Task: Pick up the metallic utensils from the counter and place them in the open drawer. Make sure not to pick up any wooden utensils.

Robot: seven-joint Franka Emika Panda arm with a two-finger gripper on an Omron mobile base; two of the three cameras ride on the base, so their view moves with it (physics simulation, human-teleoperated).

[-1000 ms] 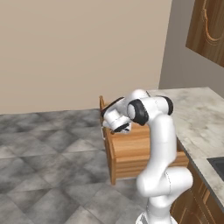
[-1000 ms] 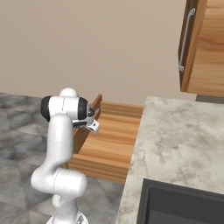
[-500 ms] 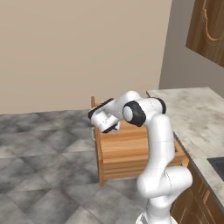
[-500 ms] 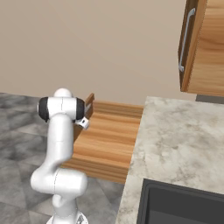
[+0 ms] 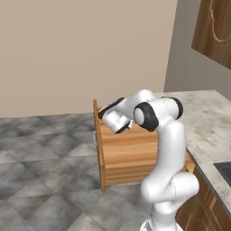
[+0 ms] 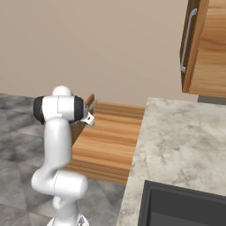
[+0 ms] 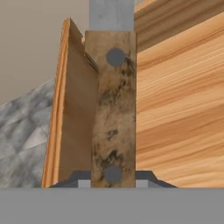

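As you look along the hand (image 7: 113, 180), you find it clamped on the knife (image 7: 112, 118). The knife's mottled brown handle, with two rivets, runs straight out from the fingertips to a grey blade at the far end. Just beyond the knife is the open drawer (image 7: 175, 109), the hand hanging over its front end. The surface (image 6: 185, 132) lies across the drawer from the hand.

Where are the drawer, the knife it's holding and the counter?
drawer (image 6: 110, 141), right base view, plank bottom.
knife (image 7: 112, 113), hand view, middle of its wooden handle.
counter (image 6: 181, 141), right base view, bare marbled top.
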